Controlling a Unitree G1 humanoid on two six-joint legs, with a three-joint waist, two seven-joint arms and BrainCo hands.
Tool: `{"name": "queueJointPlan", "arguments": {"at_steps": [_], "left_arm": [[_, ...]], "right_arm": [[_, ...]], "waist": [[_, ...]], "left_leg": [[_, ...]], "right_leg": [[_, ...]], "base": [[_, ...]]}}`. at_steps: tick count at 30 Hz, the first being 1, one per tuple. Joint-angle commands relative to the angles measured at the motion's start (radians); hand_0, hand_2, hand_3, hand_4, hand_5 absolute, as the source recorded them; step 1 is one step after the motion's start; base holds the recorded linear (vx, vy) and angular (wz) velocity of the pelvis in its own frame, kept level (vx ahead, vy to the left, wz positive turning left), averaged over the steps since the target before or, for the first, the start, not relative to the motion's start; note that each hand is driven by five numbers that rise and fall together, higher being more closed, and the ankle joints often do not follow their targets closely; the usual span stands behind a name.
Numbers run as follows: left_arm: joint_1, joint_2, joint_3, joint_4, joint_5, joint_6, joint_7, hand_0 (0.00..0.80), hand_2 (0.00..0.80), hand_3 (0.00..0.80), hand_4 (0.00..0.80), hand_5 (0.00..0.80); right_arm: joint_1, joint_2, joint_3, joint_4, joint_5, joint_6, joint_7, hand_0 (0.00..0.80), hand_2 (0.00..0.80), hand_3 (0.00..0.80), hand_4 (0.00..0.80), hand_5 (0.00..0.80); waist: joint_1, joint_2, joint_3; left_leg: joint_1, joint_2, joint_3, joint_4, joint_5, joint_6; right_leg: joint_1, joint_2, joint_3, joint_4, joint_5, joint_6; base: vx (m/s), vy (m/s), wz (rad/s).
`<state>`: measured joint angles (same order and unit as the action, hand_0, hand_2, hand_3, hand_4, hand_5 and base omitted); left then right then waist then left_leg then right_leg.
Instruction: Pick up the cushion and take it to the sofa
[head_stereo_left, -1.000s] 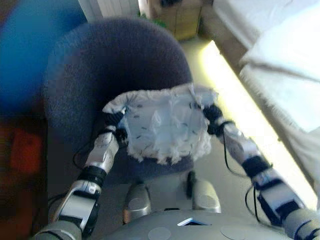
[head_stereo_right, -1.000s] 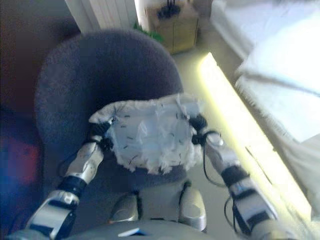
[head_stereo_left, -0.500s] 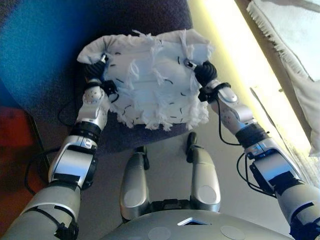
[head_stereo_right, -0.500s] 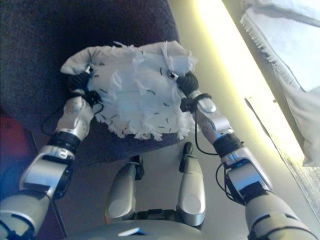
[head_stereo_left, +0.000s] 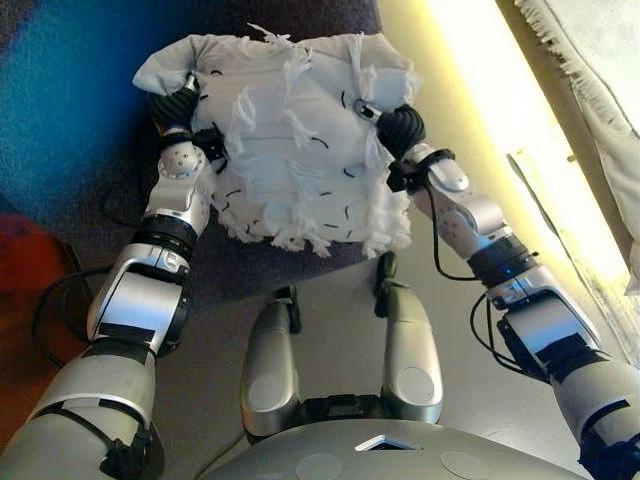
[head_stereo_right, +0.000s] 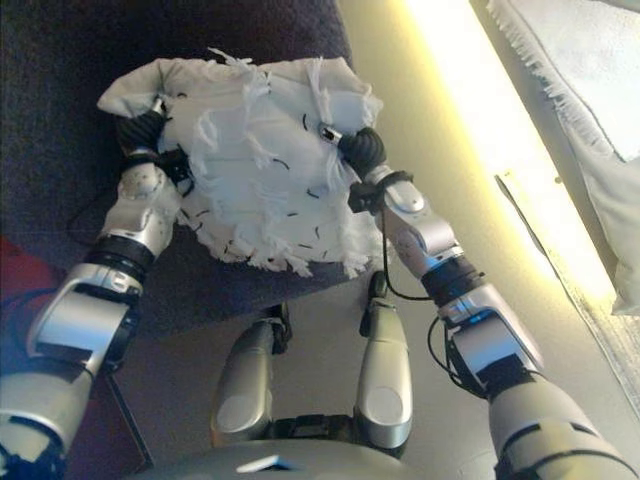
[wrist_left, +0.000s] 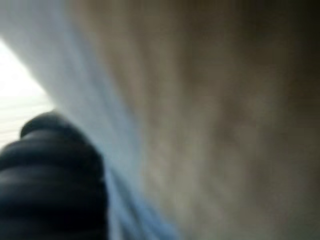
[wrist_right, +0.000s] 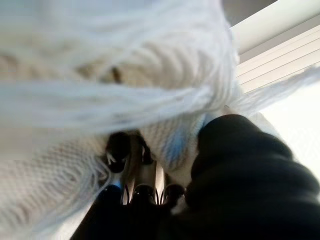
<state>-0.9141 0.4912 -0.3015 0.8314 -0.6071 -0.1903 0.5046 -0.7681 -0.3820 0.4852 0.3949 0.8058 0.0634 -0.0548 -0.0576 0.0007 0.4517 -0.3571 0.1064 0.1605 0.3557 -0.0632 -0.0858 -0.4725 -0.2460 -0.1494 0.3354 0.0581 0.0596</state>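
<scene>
Between both hands, cushion (head_stereo_left: 290, 140), over armchair (head_stereo_left: 80, 130)

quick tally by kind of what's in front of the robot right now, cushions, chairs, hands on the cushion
cushion: 1, white and fringed, held between both hands
dark upholstered chair: 1, beneath the cushion
hands on the cushion: 2, left hand and right hand, one at each side
total: 4

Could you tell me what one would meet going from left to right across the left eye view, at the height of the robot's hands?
Dark round seat → left hand at the cushion's left edge → white fringed cushion → right hand at its right edge → pale floor strip → white fringed fabric.
</scene>
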Motion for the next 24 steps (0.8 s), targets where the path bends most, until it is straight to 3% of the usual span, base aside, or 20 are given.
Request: {"name": "queueJointPlan", "arguments": {"at_steps": [1, 9, 14, 18, 24], "left_arm": [[-0.301, 0.016, -0.057, -0.227, 0.09, -0.11, 0.002, 0.8, 0.8, 0.8, 0.8, 0.8], [-0.264, 0.019, -0.033, -0.322, 0.051, -0.108, -0.034, 0.8, 0.8, 0.8, 0.8, 0.8], [-0.252, 0.046, -0.037, -0.306, 0.03, -0.062, -0.062, 0.8, 0.8, 0.8, 0.8, 0.8], [-0.277, 0.035, -0.066, -0.262, 0.024, -0.007, -0.079, 0.8, 0.8, 0.8, 0.8, 0.8], [-0.288, -0.033, -0.083, -0.177, -0.024, -0.006, -0.051, 0.8, 0.8, 0.8, 0.8, 0.8]], "right_arm": [[0.008, 0.121, 0.117, -0.092, -0.026, -0.001, 0.053, 0.8, 0.8, 0.8, 0.8, 0.8], [0.014, 0.126, 0.113, -0.148, -0.012, -0.024, 0.067, 0.8, 0.8, 0.8, 0.8, 0.8], [0.009, 0.121, 0.123, -0.151, -0.021, 0.007, 0.051, 0.8, 0.8, 0.8, 0.8, 0.8], [0.002, 0.12, 0.143, -0.136, 0.022, 0.031, 0.034, 0.8, 0.8, 0.8, 0.8, 0.8], [-0.023, 0.128, 0.174, -0.14, 0.034, 0.071, -0.015, 0.8, 0.8, 0.8, 0.8, 0.8]], "waist": [[0.021, 0.007, -0.069], [0.032, 0.012, -0.122], [0.045, 0.019, -0.172], [0.048, 0.028, -0.175], [0.03, 0.047, -0.122]], "left_leg": [[-0.022, -0.015, -0.018, 0.011, -0.02, -0.025], [0.072, -0.021, 0.001, -0.092, 0.005, -0.028], [0.143, -0.025, 0.008, -0.161, 0.023, -0.03], [0.132, -0.025, -0.009, -0.132, 0.014, -0.035], [0.059, -0.036, -0.033, -0.049, -0.004, -0.043]], "right_leg": [[0.167, -0.101, 0.011, -0.099, -0.06, 0.105], [0.268, -0.103, -0.025, -0.19, -0.045, 0.116], [0.335, -0.096, -0.047, -0.231, -0.043, 0.12], [0.323, -0.105, -0.05, -0.198, -0.055, 0.117], [0.242, -0.12, -0.014, -0.146, -0.054, 0.115]], "base": [[0.089, 0.002, -0.03], [0.109, 0.003, -0.03], [0.154, 0.021, 0.02], [0.093, 0.01, 0.12], [-0.031, 0.034, 0.06]]}}
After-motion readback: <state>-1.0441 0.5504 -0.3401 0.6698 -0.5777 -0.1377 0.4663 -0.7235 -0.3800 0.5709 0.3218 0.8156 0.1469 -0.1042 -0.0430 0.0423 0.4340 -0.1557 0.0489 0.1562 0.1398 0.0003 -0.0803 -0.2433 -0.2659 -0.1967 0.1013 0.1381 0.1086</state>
